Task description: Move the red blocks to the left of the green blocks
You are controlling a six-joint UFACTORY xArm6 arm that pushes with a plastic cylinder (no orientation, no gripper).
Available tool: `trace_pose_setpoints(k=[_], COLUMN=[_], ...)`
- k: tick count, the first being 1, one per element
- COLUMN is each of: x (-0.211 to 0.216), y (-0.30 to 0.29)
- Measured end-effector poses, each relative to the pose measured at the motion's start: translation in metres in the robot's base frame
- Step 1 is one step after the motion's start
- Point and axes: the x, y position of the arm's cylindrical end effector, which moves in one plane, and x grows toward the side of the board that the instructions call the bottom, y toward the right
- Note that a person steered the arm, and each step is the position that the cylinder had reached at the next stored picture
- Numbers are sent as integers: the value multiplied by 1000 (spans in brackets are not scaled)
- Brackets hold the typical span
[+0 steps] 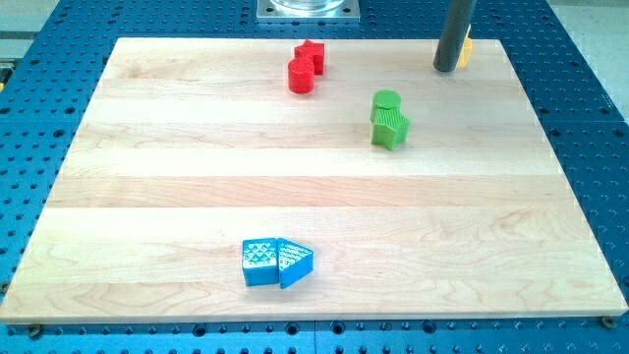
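Two red blocks sit touching near the view's top centre: a red cylinder point(301, 76) and a red star-shaped block point(312, 54) just above and right of it. Two green blocks sit touching to their right and lower: a green cylinder point(386, 101) above a green star-shaped block point(390, 128). My tip point(446, 69) rests on the board at the view's top right, well right of the red blocks and above-right of the green ones, touching neither.
A yellow block point(466, 49) is mostly hidden behind the rod at the top right. Two blue blocks, a cube point(259, 263) and a wedge-like piece point(296, 262), sit touching near the bottom centre. The wooden board point(147, 197) lies on a blue perforated table.
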Motion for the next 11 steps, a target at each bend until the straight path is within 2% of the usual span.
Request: trace_pose_setpoints(k=[1,2,4,6,9,10,11], x=[-42,-58,-42,11,34,59,107], y=[-68,-104,-194,-207,-179,-185,-206])
